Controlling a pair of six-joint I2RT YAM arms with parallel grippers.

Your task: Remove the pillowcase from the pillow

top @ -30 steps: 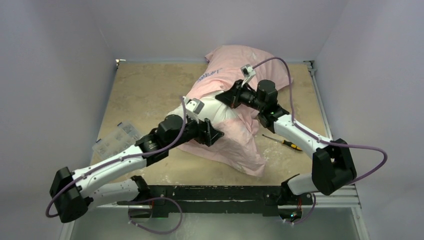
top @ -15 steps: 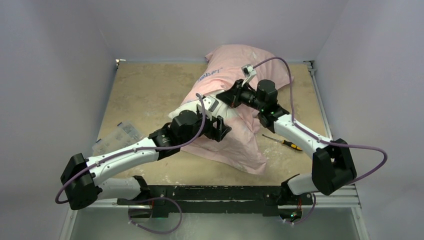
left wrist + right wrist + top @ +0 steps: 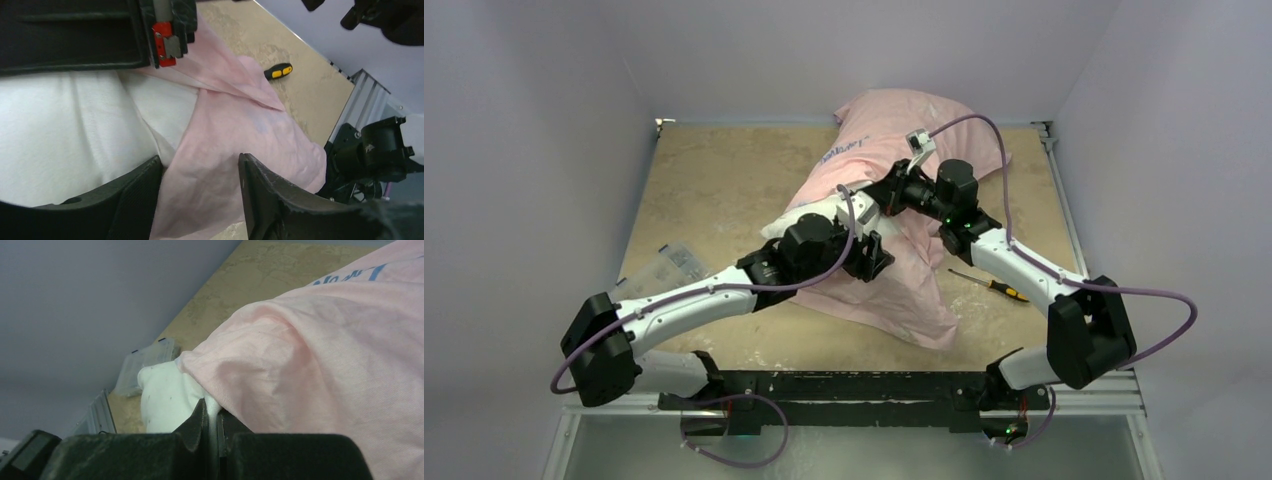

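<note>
On the table (image 3: 714,190), seen from above, the pillow (image 3: 796,212) lies slantwise from the middle toward 12 o'clock. Most of it is inside the pillowcase (image 3: 924,110), whose pale pink side with blue script faces up. A bare white corner of the pillow pokes out at the 9 o'clock end, and loose pink cloth trails off toward 5 o'clock. The left claw (image 3: 876,258) reaches in from 7 o'clock onto the near side of the bundle. The right claw (image 3: 874,193) comes in from 4 o'clock and sits just beyond it, near the edge where pink meets white. A screwdriver (image 3: 999,287) lies at 4 o'clock of the pillow, and a clear plastic box (image 3: 659,272) at 8 o'clock.

From the left wrist, the left claw (image 3: 200,192) has its two fingers (image 3: 135,197) spread apart, with pink pillowcase (image 3: 235,135) between them and white pillow (image 3: 65,130) at 9 o'clock. The screwdriver (image 3: 277,71) shows at 1 o'clock on the table.

From the right wrist, the right claw (image 3: 210,422) has its fingers pressed together, pinching the white pillow right beside the hem of the pillowcase (image 3: 310,350). The plastic box (image 3: 147,365) lies at 9 o'clock behind it.
</note>
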